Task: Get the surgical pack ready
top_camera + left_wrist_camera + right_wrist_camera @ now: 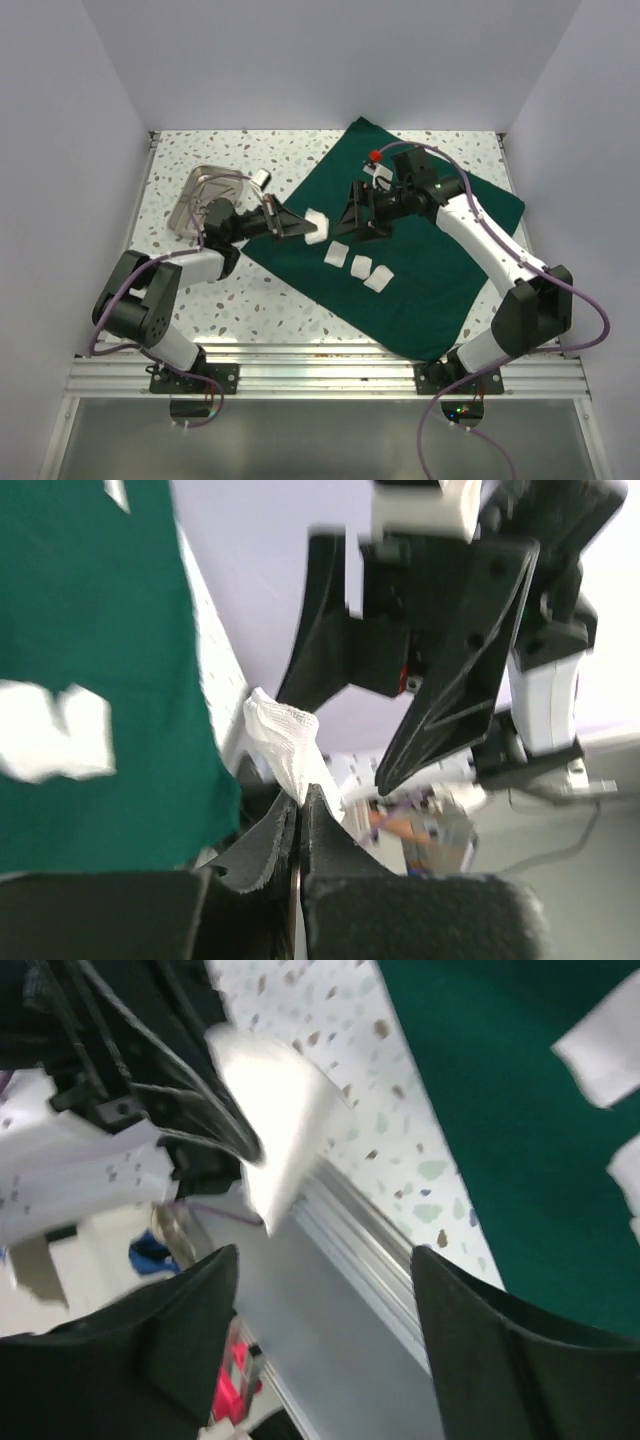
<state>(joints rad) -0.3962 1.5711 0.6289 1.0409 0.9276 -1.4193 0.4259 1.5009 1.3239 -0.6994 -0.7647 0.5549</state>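
Against pale walls (pixel 300 60) on three sides, a speckled table (pixel 260 300) carries a small metal tray (pixel 200 188) at far left. Beside it the left gripper (pixel 298 226) pinches a white gauze square (pixel 316 226) tight. Rightward, the dark green surgical pack (pixel 440 270) lies spread flat, three more gauze squares (pixel 360 266) on it. The right gripper (pixel 358 215) hangs over it, jaws wide and empty.

The left arm (pixel 190 265) and right arm (pixel 480 230) reach inward, tools nearly tip to tip. The left tool (pixel 300 805) is pinched tight on gauze (pixel 285 745). The right tool (pixel 325 1260) has jaws spread wide, seemingly holding nothing, though its view is blurred.
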